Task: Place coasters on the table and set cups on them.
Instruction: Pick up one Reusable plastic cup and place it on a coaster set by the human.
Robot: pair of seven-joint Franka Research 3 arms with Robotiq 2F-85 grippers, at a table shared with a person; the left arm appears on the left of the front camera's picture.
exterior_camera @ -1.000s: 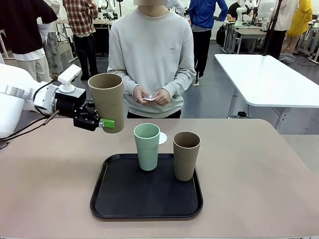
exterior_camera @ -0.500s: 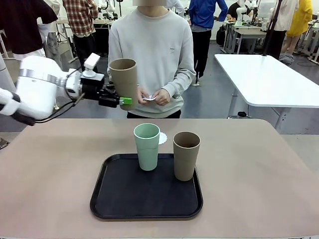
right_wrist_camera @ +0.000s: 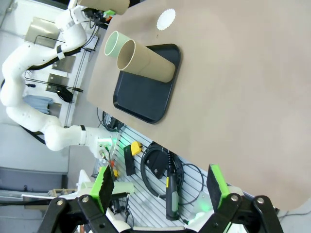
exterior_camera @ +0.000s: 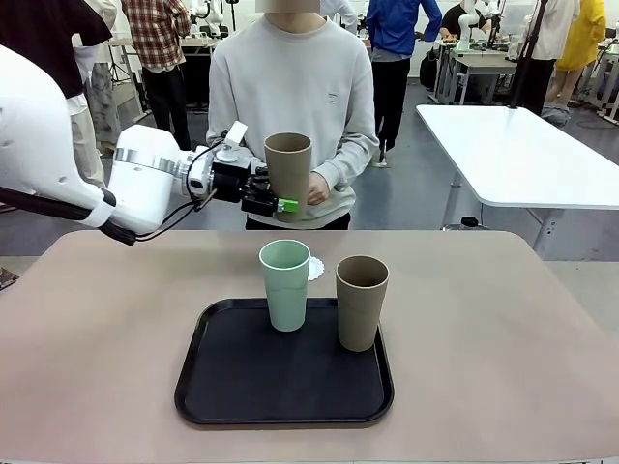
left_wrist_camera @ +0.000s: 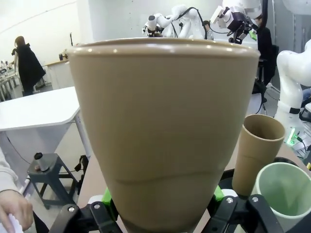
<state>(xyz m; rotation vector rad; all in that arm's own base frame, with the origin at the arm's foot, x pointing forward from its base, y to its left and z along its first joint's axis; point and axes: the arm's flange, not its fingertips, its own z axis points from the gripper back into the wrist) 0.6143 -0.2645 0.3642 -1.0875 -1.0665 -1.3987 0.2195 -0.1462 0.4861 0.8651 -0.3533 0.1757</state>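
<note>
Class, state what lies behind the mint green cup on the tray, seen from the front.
A white coaster lies on the table behind the green cup. From the front just its scalloped edge peeks out; the cup covers the rest. The right wrist view shows it whole.

The right gripper [right_wrist_camera: 160, 187] rises from 6 o'clock, its green-padded fingers [right_wrist_camera: 104, 187] spread wide with nothing between them. The tan table [right_wrist_camera: 243, 73] fills the picture from 12 to 4 o'clock. A black tray [right_wrist_camera: 146, 99] lies on it just toward 11 o'clock of centre, carrying a brown cup [right_wrist_camera: 148, 63] and a green cup [right_wrist_camera: 112, 46] close beside it. A white coaster [right_wrist_camera: 166, 19] lies at 12 o'clock, apart from the tray. At 11 o'clock the left arm [right_wrist_camera: 70, 31] shows, its left gripper [right_wrist_camera: 104, 12] clamped on a second brown cup [right_wrist_camera: 109, 4]. Cables [right_wrist_camera: 160, 170] hang near 6 o'clock.
</note>
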